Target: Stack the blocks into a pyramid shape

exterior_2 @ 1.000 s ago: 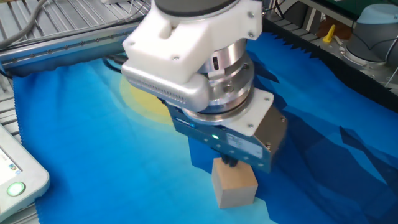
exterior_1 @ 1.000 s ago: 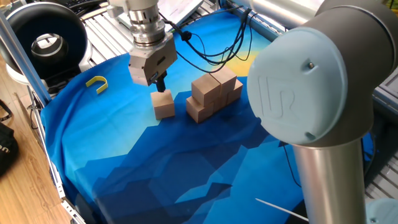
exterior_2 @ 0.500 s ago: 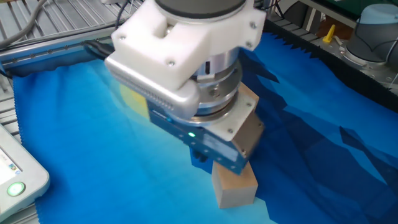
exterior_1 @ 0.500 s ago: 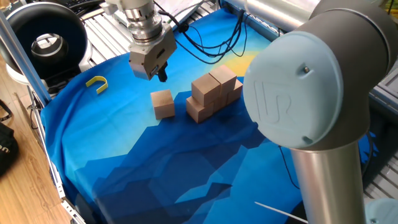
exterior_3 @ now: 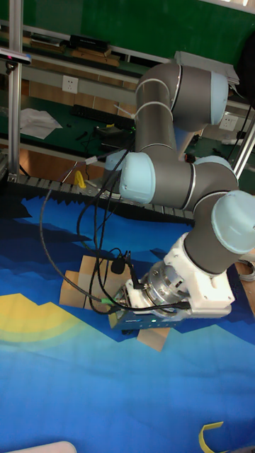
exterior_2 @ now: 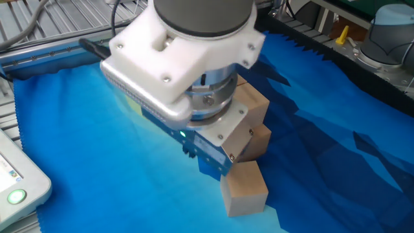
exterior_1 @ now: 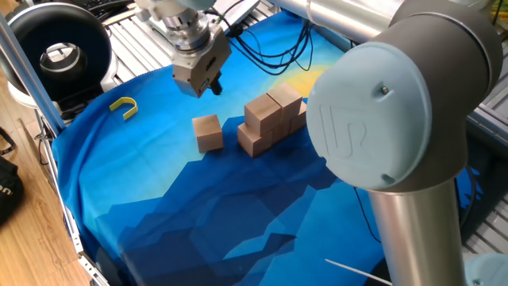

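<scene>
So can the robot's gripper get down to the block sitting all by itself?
Probably yes. The lone block sits apart from the stack, with bare cloth around it. The gripper hangs just above and behind it, holding nothing, and nothing lies between them.

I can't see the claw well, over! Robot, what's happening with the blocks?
Gripper up above the cloth, empty. Lone block sits alone beside the stacked blocks, not touching. Yellow hook off to the side, nothing blocking.
</scene>
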Available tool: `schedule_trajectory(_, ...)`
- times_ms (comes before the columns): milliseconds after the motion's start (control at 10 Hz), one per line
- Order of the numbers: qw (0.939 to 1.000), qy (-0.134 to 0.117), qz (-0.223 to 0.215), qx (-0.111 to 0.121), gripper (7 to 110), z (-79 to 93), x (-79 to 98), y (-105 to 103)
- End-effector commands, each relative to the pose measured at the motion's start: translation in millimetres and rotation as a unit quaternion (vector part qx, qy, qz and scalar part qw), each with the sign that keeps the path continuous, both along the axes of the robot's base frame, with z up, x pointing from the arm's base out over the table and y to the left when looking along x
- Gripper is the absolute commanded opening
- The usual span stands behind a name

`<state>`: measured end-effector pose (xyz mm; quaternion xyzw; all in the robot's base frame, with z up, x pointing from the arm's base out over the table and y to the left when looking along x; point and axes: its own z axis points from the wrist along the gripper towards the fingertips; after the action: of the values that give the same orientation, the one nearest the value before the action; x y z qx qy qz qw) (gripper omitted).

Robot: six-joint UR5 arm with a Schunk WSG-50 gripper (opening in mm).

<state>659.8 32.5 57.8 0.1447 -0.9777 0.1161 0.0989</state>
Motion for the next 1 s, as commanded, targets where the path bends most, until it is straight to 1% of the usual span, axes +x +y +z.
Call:
schedule_trajectory(0,0.9994,0.012,-0.024,0.023,7,-18.4,-11.3,5)
schedule_trajectory(100,0.9990,0.021,-0.023,0.032,7,-26.3,-18.4,8)
schedule_trajectory(200,0.9982,0.037,-0.025,0.039,7,-27.0,-29.9,12)
schedule_trajectory(300,0.9976,0.052,-0.023,0.039,7,-21.5,-39.0,12)
schedule_trajectory(400,0.9975,0.057,-0.024,0.032,7,-16.7,-42.4,9)
schedule_trajectory(500,0.9970,0.063,-0.022,0.037,7,-15.3,-44.3,11)
schedule_trajectory(600,0.9975,0.056,-0.024,0.036,7,-15.9,-38.8,13)
schedule_trajectory(800,0.9988,0.039,-0.025,0.018,7,-10.0,-26.7,9)
schedule_trajectory(900,0.9985,0.041,-0.026,0.027,7,-10.0,-26.2,16)
